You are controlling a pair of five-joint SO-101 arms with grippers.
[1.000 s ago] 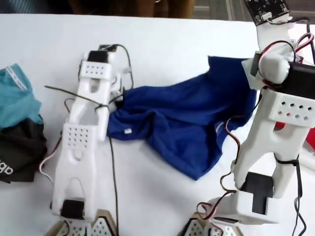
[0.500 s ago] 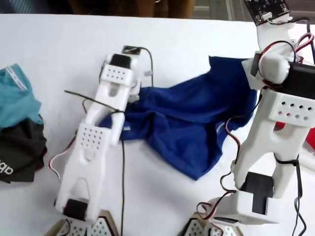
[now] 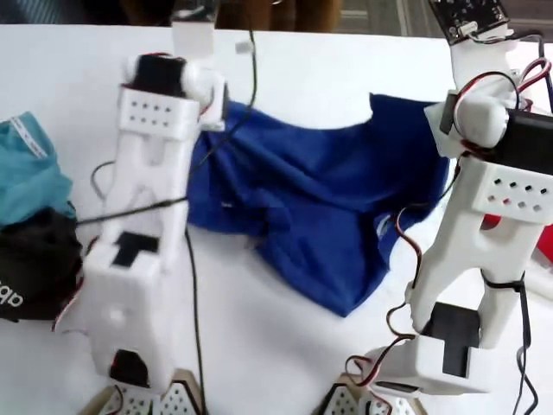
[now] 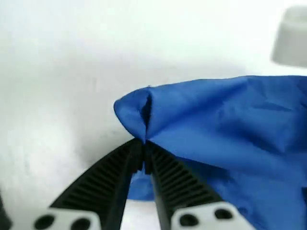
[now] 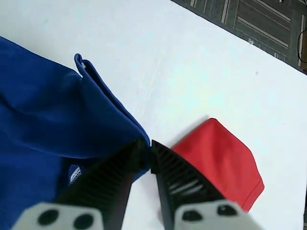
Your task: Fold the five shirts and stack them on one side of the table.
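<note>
Two grippers pinch the blue shirt (image 3: pixel 320 216), the left gripper (image 4: pixel 144 148) closed on a puckered corner and the right gripper (image 5: pixel 148 153) on an edge just beside a red shirt (image 5: pixel 220 158), the cloth rumpled across the table (image 3: pixel 346 69) between the arms, a teal shirt (image 3: pixel 26 173) and a black shirt (image 3: pixel 34 259) beyond the left arm.

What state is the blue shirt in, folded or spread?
Spread, rumpled, not folded: the blue shirt lies loosely across the table, left gripper and right gripper each shut on an edge.
</note>
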